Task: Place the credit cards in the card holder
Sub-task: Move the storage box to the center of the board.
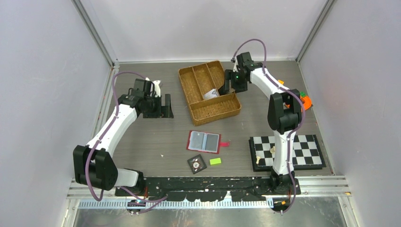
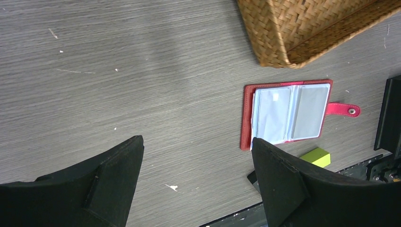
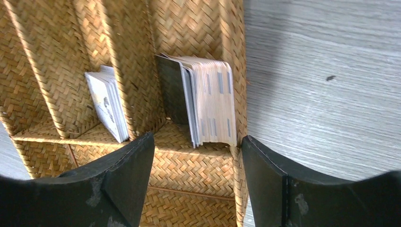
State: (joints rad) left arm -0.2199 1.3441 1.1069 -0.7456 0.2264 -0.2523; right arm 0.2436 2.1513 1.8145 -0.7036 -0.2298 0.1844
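Observation:
The card holder [image 1: 204, 141] lies open on the table, red with grey-blue pockets and its tab pointing right; the left wrist view shows the card holder [image 2: 288, 113] too. A stack of credit cards [image 3: 210, 101] stands on edge in the woven tray's end compartment, seen from above as pale cards [image 1: 211, 93]. A smaller stack [image 3: 108, 104] leans in the neighbouring compartment. My right gripper [image 3: 197, 142] hangs open just short of the larger stack, one finger over the tray, the other by its outer wall. My left gripper [image 2: 196, 156] is open over bare table, left of the card holder.
The woven divided tray [image 1: 191, 78] sits at the back centre. A green block [image 1: 215, 161] and a black dial tile [image 1: 196, 164] lie just in front of the card holder. A chessboard [image 1: 307, 153] with pieces is at the front right, and an orange object [image 1: 306, 101] at the right edge.

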